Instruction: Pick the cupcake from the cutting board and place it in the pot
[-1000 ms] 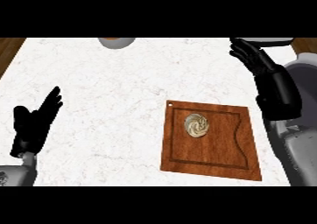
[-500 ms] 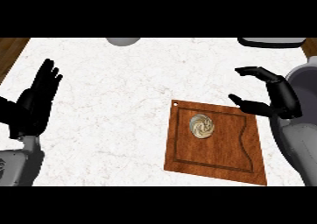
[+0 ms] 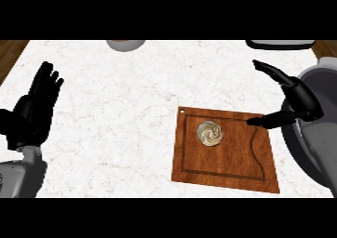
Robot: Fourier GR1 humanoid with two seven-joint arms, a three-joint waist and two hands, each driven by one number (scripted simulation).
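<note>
head view:
cupcake [image 3: 210, 132]: sits on the cutting board [image 3: 226, 172], upper-left part, inside the groove. Seen from the top, swirl frosting. Untouched.
right hand [image 3: 295, 100]: at the board's right edge, above and right of the cupcake, apart from it. Fingers spread, thumb pointing left over the board's rim, other fingers up and away. Nothing held.
left hand [image 3: 39, 104]: far left over the counter [image 3: 116, 121], fingers straight and up, close together, resting. Well apart from the board.
pot: the large grey vessel at the right edge, next to the right hand, partly cut off.
bowl-like grey object [image 3: 126, 44]: top edge, centre-left, cut off, not involved.
progress: nothing done yet. No grasp, cupcake not lifted. Left to do: close on the cupcake, lift, carry to the pot, release.
obstacles: none between right hand and cupcake. Board lies tilted on the counter. Path to the right looks free, though the robot's own grey arm crowds that side.
</note>
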